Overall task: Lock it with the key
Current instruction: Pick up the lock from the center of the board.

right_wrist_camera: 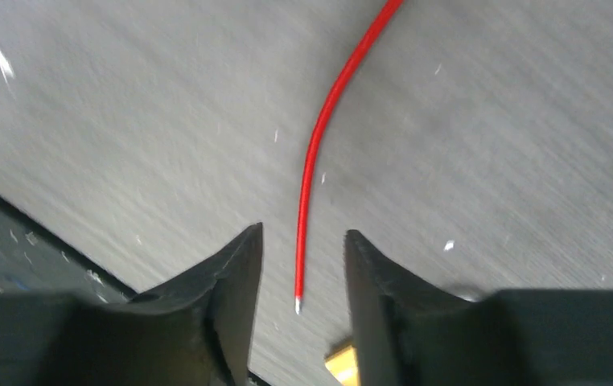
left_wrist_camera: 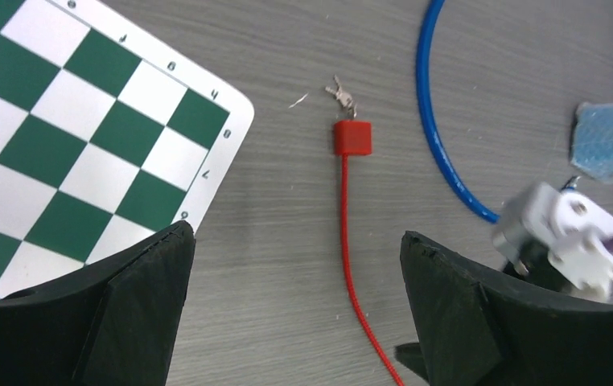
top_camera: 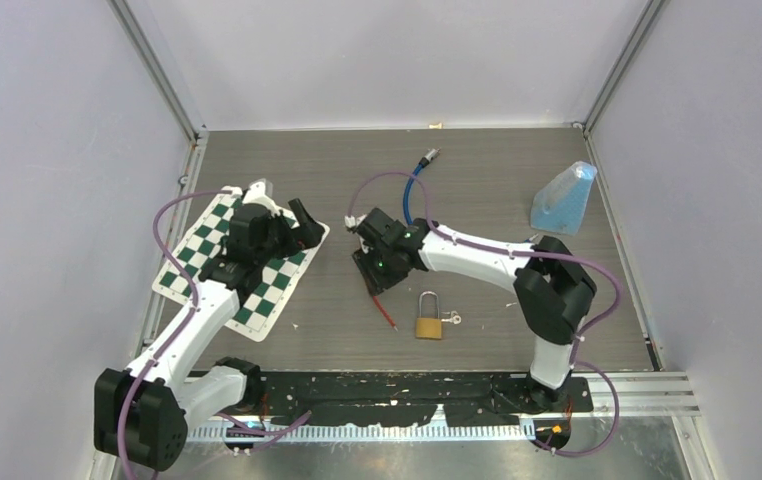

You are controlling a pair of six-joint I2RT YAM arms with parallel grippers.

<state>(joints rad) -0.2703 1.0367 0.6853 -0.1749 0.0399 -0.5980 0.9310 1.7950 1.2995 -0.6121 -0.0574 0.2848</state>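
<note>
**Both jaws empty; padlock and key loose on the worktop**

Furthest left, the left arm (top_camera: 197,320) reaches out over a green-and-white chessboard mat (left_wrist_camera: 70,137). Its jaws stand wide apart with nothing in them. From the wrist camera, the mat's rounded corner sits just outside the left finger (left_wrist_camera: 118,322). Bare grey worktop (top_camera: 497,190) shows through the gap.

A thin red cable (left_wrist_camera: 343,209) runs down the right side of that gap, coming close to the right finger. It lies flat on the wood, ending in a small red block (left_wrist_camera: 352,137) out ahead of the jaws.

Next along, the right arm (top_camera: 477,258) stretches across towards the left one, its wrist turned down at the worktop. Its jaws are parted only a little. The bare tip of the red cable lies between the two fingers (right_wrist_camera: 223,297), with a sliver of worktop showing on either side of it, so they have hold of nothing.

The brass padlock (top_camera: 429,322) lies flat with its shackle pointing away from the arm bases, just to the right of the right jaws and a little nearer the bases. In the right wrist view only a brass corner peeks out low between the fingers. The small silver key (top_camera: 450,320) rests right against the padlock's right side. Whether it sits in the keyhole I cannot tell.

Beyond the right jaws, a blue cable (top_camera: 412,195) curves away. Far off to their right a crumpled blue bag (top_camera: 564,200) stands by the wall.
</note>
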